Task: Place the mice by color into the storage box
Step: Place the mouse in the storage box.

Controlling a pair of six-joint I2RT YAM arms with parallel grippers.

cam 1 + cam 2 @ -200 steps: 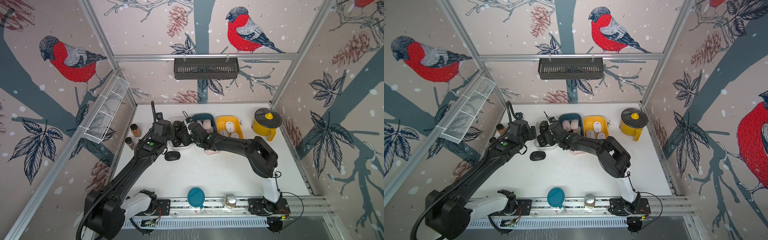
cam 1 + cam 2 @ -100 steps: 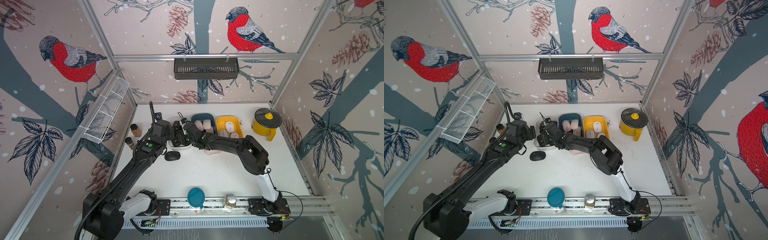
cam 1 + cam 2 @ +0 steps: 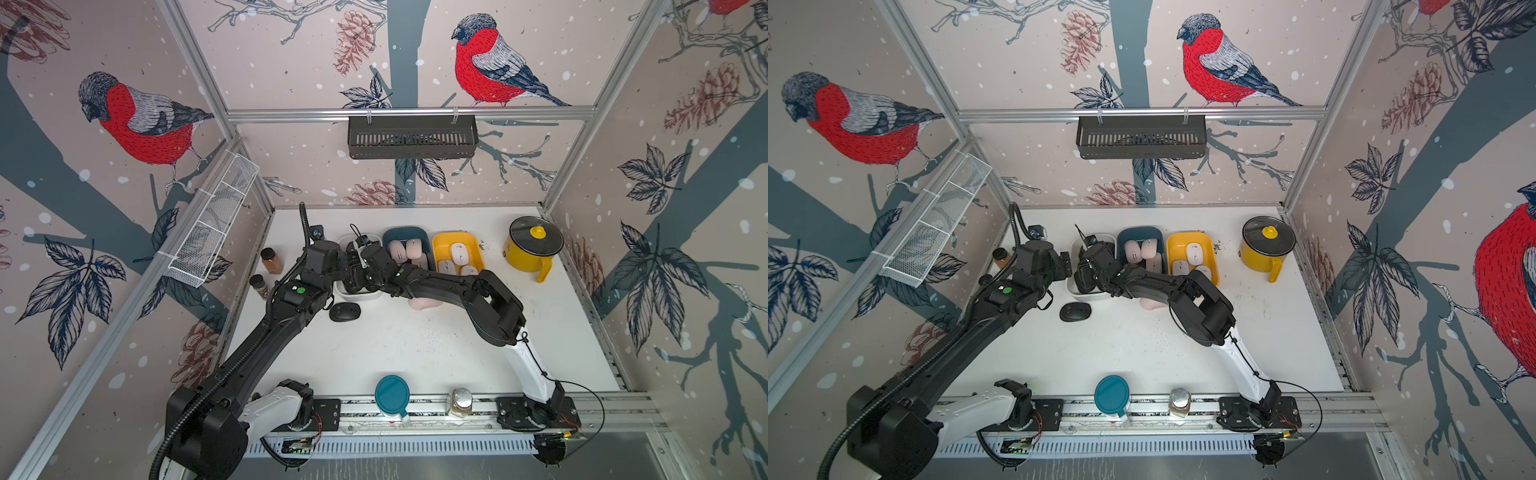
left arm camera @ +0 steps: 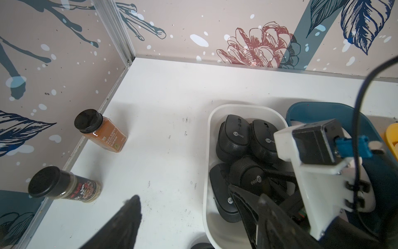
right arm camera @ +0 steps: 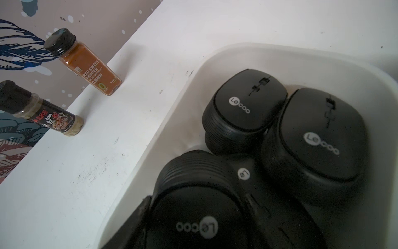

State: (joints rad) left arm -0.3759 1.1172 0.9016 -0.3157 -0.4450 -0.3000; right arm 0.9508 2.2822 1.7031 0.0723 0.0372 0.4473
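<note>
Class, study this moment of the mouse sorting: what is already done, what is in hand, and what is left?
Done: black mice lie in the white bin, pink mice in the blue bin, white mice in the yellow bin. In hand: the right gripper is down in the white bin at a black mouse; its grip is unclear. Remaining: a loose black mouse and a loose pink mouse on the table.

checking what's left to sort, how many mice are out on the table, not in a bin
2: a black mouse in front of the white bin, and a pink mouse partly under the right arm, before the blue bin. The arms may hide more.
</note>
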